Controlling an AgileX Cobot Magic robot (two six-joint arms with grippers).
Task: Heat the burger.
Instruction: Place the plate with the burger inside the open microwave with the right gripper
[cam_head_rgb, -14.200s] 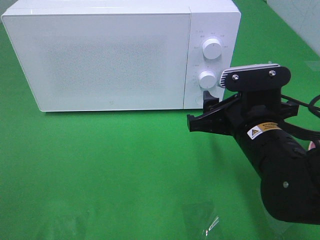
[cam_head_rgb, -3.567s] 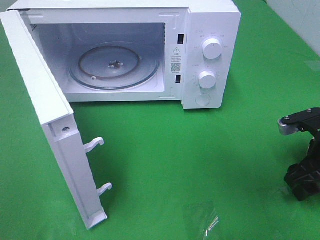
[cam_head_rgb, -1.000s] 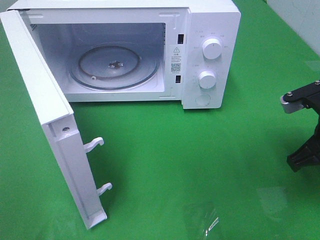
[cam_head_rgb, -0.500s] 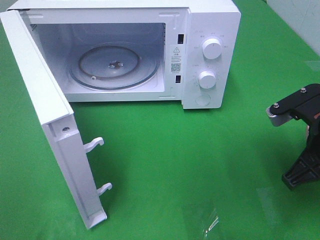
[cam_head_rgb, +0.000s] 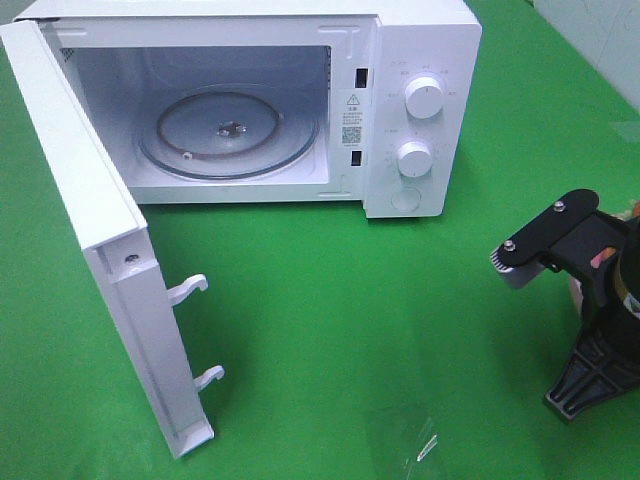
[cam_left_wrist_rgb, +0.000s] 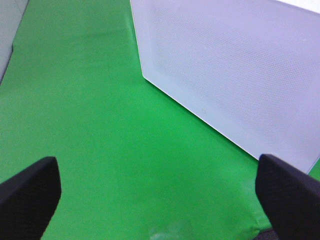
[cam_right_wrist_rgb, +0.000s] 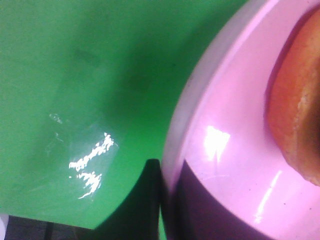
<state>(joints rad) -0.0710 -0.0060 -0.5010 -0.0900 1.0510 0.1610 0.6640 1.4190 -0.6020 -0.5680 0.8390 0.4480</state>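
The left gripper (cam_left_wrist_rgb: 160, 197) hangs spread wide beside the open microwave door (cam_head_rgb: 100, 250). At the table's (cam_head_rgb: 330, 300) right edge, the right gripper (cam_right_wrist_rgb: 167, 192) pinches the pink plate (cam_right_wrist_rgb: 225, 100) by its rim. The burger (cam_right_wrist_rgb: 300, 95), seemingly, sits on that plate.

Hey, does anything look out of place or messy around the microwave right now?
A crinkled scrap of clear film lies on the green cloth, well in front of the white microwave. It looks like stray litter. The glass turntable sits level; nothing spilled.
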